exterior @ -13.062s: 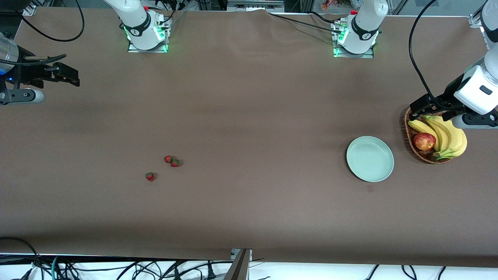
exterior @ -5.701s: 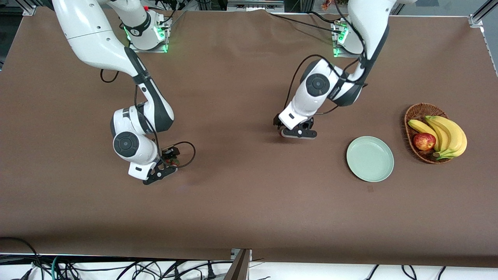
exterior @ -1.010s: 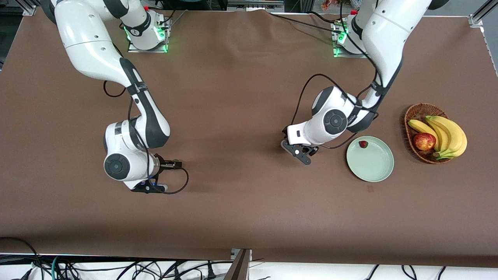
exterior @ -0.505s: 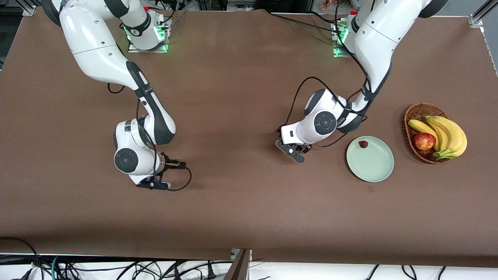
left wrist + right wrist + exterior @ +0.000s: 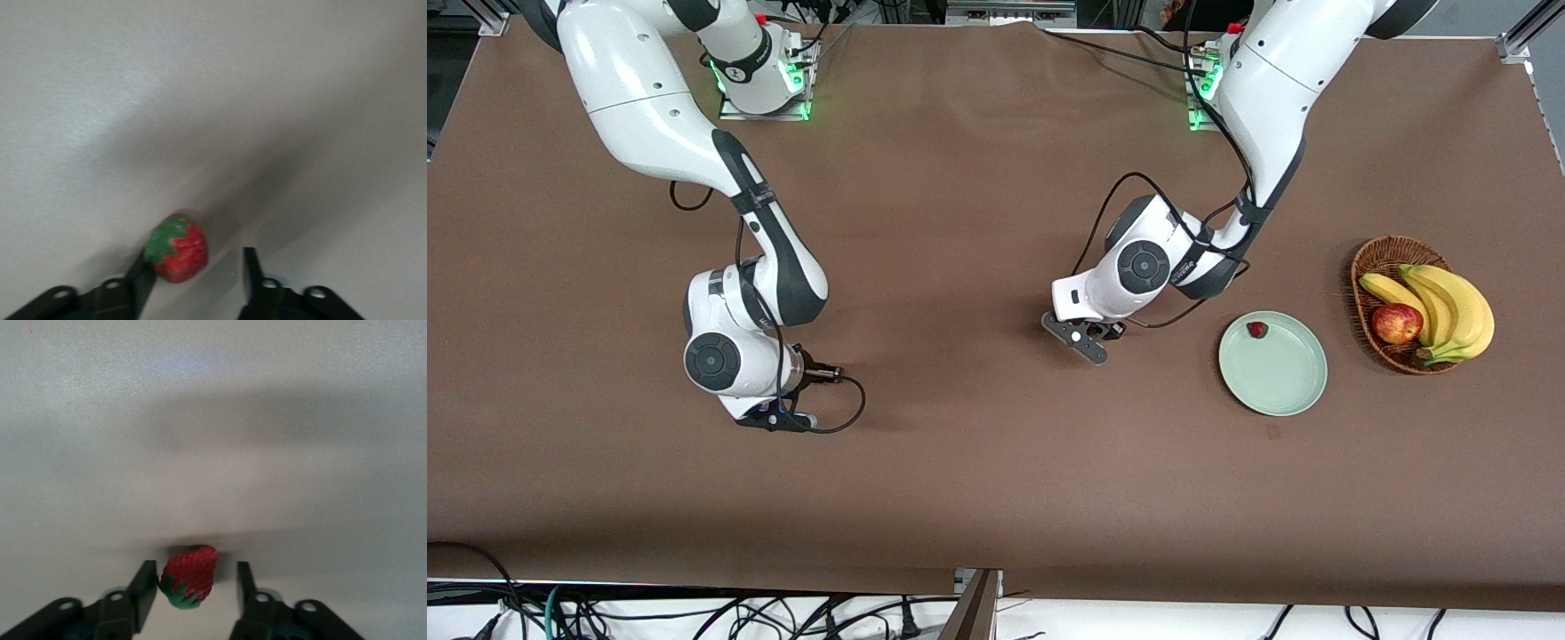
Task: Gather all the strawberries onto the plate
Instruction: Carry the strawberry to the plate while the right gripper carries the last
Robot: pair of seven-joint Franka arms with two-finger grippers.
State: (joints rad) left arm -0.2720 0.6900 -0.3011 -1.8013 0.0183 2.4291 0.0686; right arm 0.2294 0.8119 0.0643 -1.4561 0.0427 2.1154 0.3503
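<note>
Wicker basket [image 5: 1369, 267] at mid-right of frame w/ bananas [image 5: 1449, 307] and red apple [image 5: 1396, 323] inside. Brown tablecloth [image 5: 978, 480] across frame; cables [image 5: 694, 613] along bottom edge.

light: even, overhead | shadows: soft under arms | wrist views: washed-out, blurred

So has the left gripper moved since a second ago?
Yes. The left gripper has drawn away from the plate, toward the right arm's end of the table.
</note>
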